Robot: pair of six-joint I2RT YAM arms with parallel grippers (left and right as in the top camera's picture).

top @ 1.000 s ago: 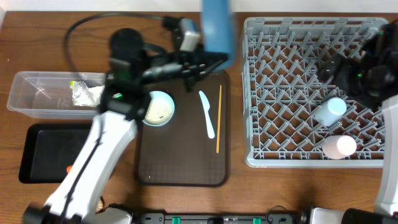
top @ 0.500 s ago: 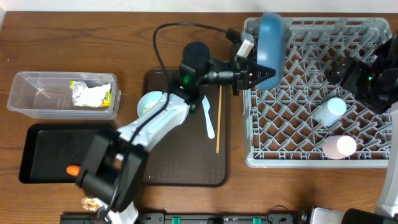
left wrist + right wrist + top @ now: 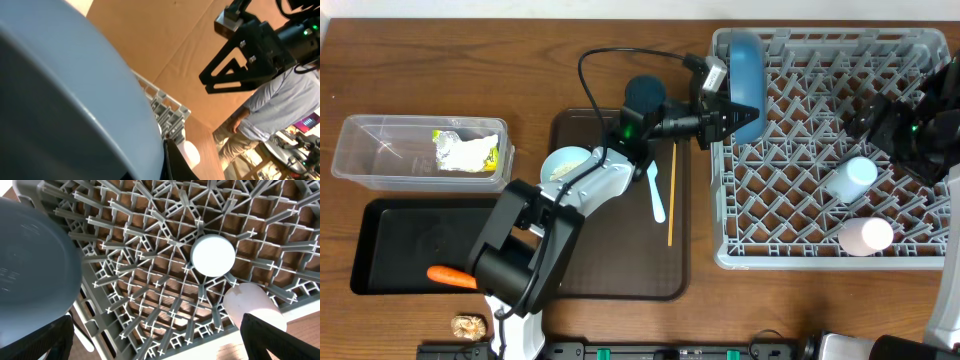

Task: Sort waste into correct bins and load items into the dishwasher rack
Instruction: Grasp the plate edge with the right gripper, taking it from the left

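The left gripper (image 3: 728,112) was pinched narrow on the rim of the blue plate (image 3: 748,62) and held it on edge, slightly tilted, at the far left corner of the dishwasher rack (image 3: 820,262). In the left wrist view the plate filled the left part of the frame, with rack pegs just beyond its edge. Whether its lower edge was seated between the pegs could not be told.

The right gripper (image 3: 868,118) hovered over the right side of the rack with its jaws wide and nothing between them. Below it, inside the rack, stood the light blue cup (image 3: 848,178), with the pink cup (image 3: 865,236) nearer the rack's front right corner.

The step in hand appeared to be loading the plate. The next move would call for lowering it until a peg row held it upright. Only then should the jaws open and draw back clear, so the plate would not be tipped.

Just left of the rack, on the brown serving tray (image 3: 620,270), lay the chopstick (image 3: 671,190), the pale blue spoon (image 3: 653,185) and the white bowl (image 3: 570,172), none of them loaded yet. Farther left of the rack, the clear tub (image 3: 380,150) held the wrapper (image 3: 460,150) and the black tray (image 3: 390,250) held the carrot (image 3: 452,276). The brown food lump (image 3: 470,325) sat loose outside both bins.
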